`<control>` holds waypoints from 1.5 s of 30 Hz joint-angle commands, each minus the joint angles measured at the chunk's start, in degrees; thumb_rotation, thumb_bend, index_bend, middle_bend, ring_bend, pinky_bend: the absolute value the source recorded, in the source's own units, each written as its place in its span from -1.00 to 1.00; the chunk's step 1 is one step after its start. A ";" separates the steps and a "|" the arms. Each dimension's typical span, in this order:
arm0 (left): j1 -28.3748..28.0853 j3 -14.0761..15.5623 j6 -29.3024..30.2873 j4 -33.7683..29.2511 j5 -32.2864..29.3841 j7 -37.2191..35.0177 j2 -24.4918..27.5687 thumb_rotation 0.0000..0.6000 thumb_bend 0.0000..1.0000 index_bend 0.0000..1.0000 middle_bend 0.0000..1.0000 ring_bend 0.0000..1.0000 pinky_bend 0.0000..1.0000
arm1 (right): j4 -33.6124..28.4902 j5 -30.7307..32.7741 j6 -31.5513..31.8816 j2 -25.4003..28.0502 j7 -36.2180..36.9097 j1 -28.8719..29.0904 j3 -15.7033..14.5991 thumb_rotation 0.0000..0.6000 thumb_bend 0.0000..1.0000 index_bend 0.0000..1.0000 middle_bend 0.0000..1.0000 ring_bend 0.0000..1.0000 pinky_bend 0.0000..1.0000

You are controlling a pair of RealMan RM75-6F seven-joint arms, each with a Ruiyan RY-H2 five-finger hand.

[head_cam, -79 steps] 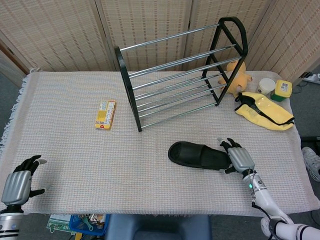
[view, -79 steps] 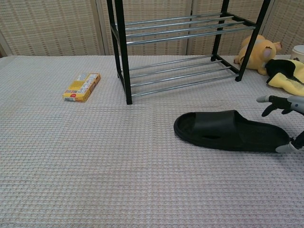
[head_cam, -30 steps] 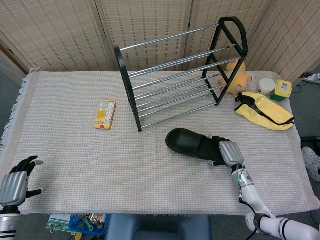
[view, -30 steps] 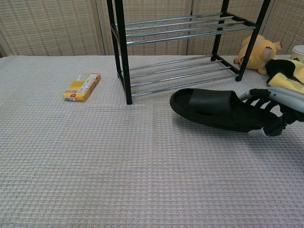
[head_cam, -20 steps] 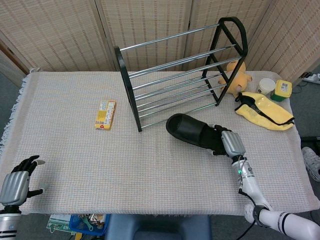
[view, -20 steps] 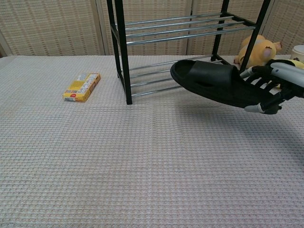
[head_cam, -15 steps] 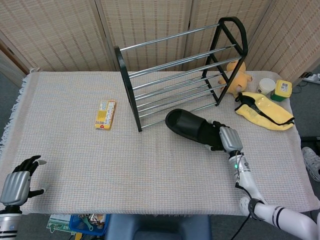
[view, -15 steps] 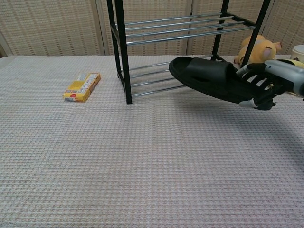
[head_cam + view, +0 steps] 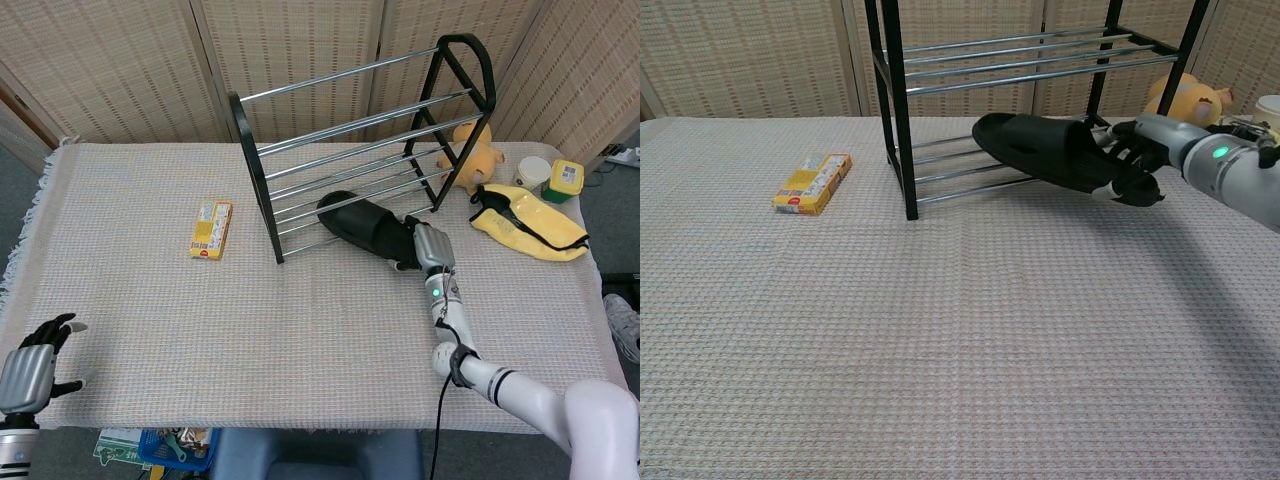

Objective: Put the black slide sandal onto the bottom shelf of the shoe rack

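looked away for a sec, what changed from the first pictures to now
The right hand took hold of the black slide sandal by its rear end, lifted it off the table and carried it to the shoe rack, where its front now lies over the bottom shelf bars. The left hand, yellow box and plush toy stayed put.

In the head view the rack (image 9: 360, 140) stands upper centre on the table (image 9: 150, 330). The sandal (image 9: 364, 228) is over its lowest rails, the right hand (image 9: 428, 250) at its right end. A box (image 9: 212, 228) lies left of the rack, a plush (image 9: 474, 155) right.
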 commanded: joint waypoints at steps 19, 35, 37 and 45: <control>0.82 -0.20 -1.34 2.53 -2.49 -1.26 -0.43 1.00 -0.65 -0.36 -0.60 -0.60 -0.38 | 20.16 14.45 -5.98 -10.75 -7.24 13.13 6.82 1.00 -0.19 -0.38 -0.39 -0.67 -0.16; 0.74 -0.29 -2.04 2.31 -2.90 -0.80 -0.54 1.00 -0.65 -0.36 -0.60 -0.60 -0.38 | 18.44 9.85 -10.54 -8.88 -0.67 13.33 7.39 1.00 -0.19 -1.00 -0.73 -0.99 -0.63; 0.72 -0.28 -2.05 2.33 -2.82 -0.78 -0.55 1.00 -0.65 -0.36 -0.60 -0.60 -0.38 | 17.51 9.24 -10.37 -8.32 -0.14 12.82 6.96 1.00 -0.19 -1.00 -0.75 -1.00 -0.65; 0.58 -0.22 -2.25 2.54 -2.53 -0.92 -0.78 1.00 -0.65 -0.36 -0.60 -0.60 -0.38 | 13.14 6.10 -9.72 -5.52 2.06 9.84 4.48 1.00 -0.19 -1.00 -0.76 -1.00 -0.66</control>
